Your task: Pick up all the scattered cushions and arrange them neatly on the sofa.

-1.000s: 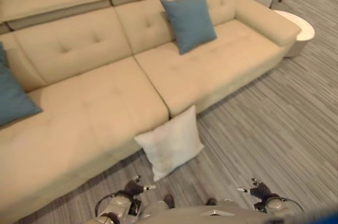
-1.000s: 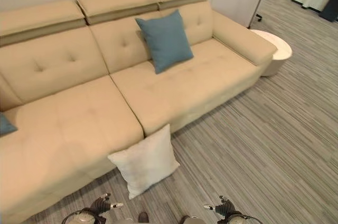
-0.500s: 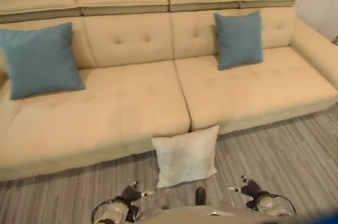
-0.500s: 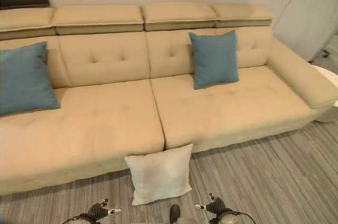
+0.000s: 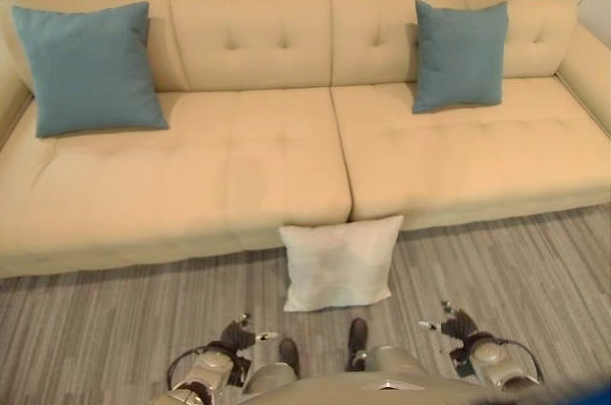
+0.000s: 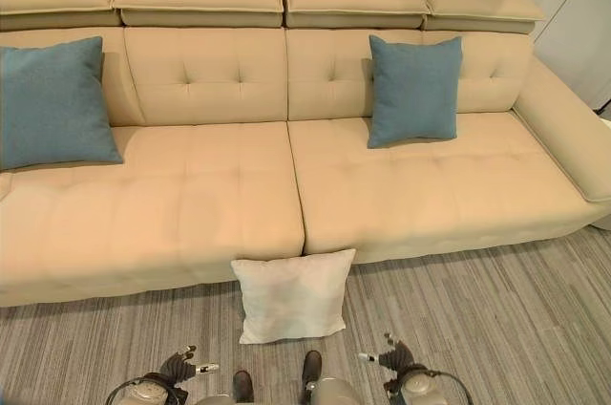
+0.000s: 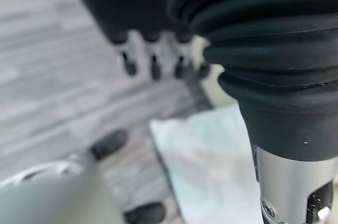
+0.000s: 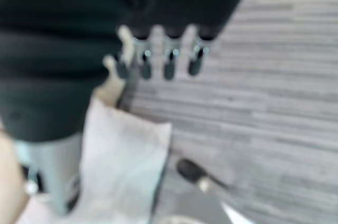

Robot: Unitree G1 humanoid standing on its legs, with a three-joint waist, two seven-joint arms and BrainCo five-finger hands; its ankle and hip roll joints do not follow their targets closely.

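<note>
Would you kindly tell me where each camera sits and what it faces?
Left eye view: head, facing down at sofa, white cushion; both hands low.
Right eye view: head, same scene.
Left wrist view: along left hand, relaxed, toward the white cushion, floor.
Right wrist view: along right hand, relaxed.
All share the white cushion.

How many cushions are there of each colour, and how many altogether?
Square blue fabric cushions on the beige sofa: 2, one at its left end and one right of the middle.
Square white fabric cushion on the grey floor, against the sofa's front: 1.
Total: 3 cushions.
</note>
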